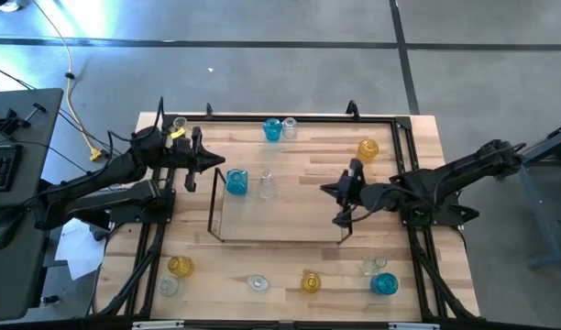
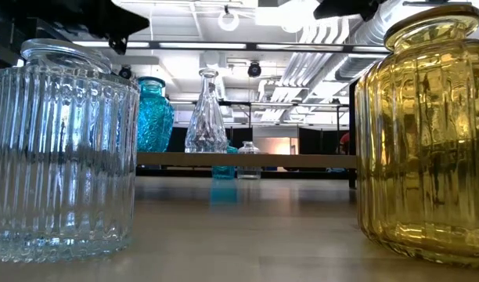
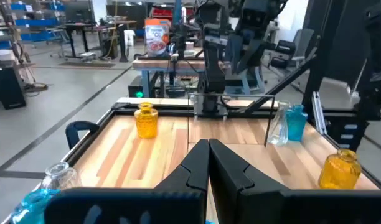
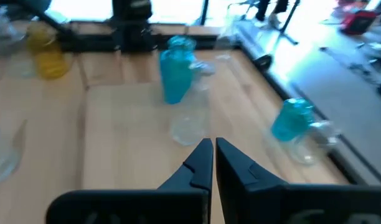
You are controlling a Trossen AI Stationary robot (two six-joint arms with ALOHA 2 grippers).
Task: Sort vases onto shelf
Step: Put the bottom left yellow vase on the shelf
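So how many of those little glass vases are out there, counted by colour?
Blue vases: 3
Amber vases: 3
Clear vases: 6, though the last one, near the table's corner, is hard to make out
Total: 12

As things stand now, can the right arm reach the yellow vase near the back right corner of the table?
Probably yes: the yellow vase stands alone on bare wood just behind the shut right gripper, with nothing between them.

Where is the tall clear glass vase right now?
In the high view the tall clear glass vase stands on the wooden shelf, left part, beside a blue glass vase.
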